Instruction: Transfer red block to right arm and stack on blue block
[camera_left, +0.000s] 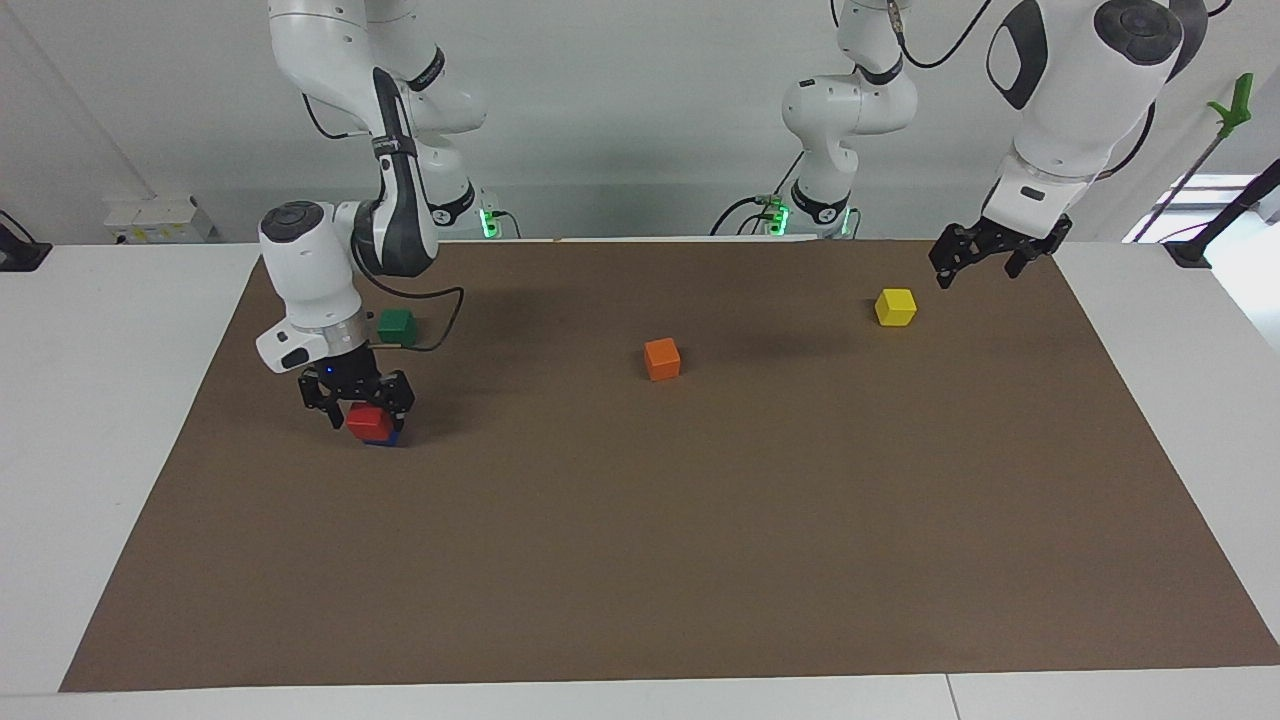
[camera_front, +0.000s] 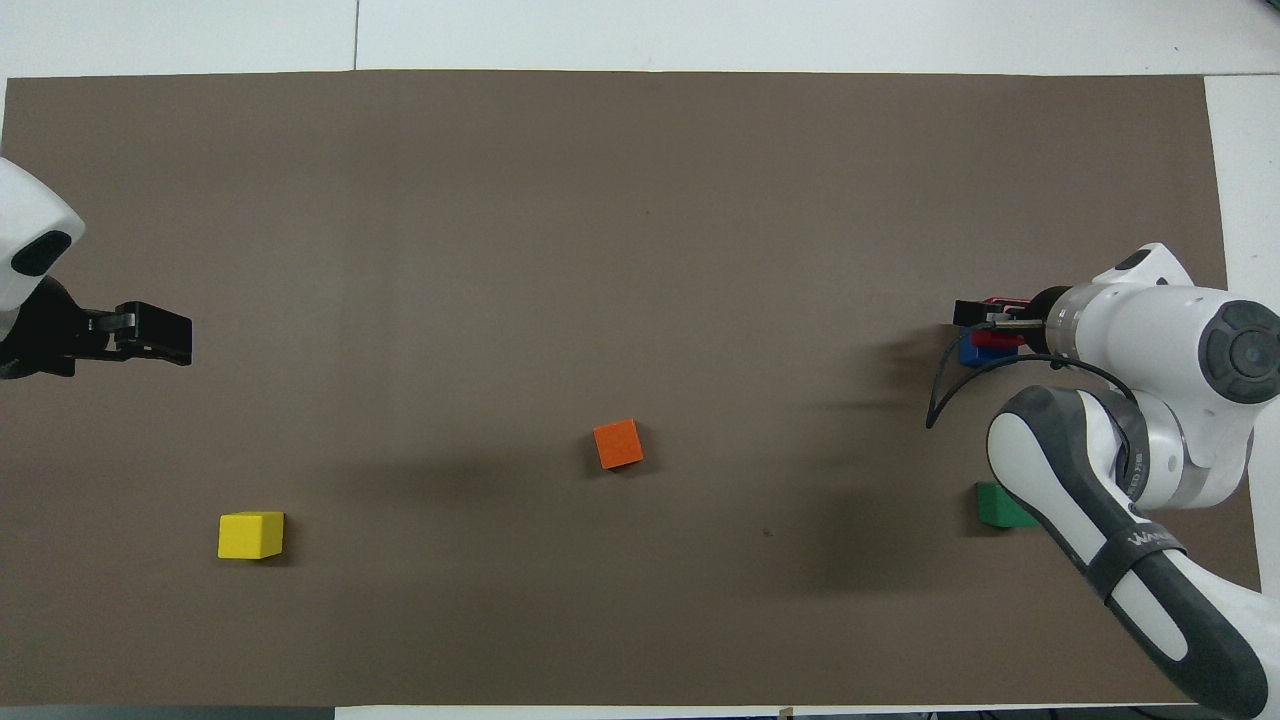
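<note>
The red block (camera_left: 369, 422) sits on the blue block (camera_left: 388, 440), of which only a thin edge shows, toward the right arm's end of the brown mat. My right gripper (camera_left: 357, 402) hovers just above the stack, open, its fingers spread to either side of the red block's top. From overhead the right gripper (camera_front: 988, 322) covers most of the red block (camera_front: 986, 341) and the blue block (camera_front: 968, 353). My left gripper (camera_left: 975, 264) hangs open and empty in the air over the mat's edge at the left arm's end, also seen as the left gripper (camera_front: 155, 335).
A green cube (camera_left: 397, 325) lies beside the right arm's wrist, nearer to the robots than the stack. An orange cube (camera_left: 662, 359) sits mid-mat. A yellow cube (camera_left: 895, 307) lies under and beside the left gripper. A black cable (camera_left: 445, 315) loops by the green cube.
</note>
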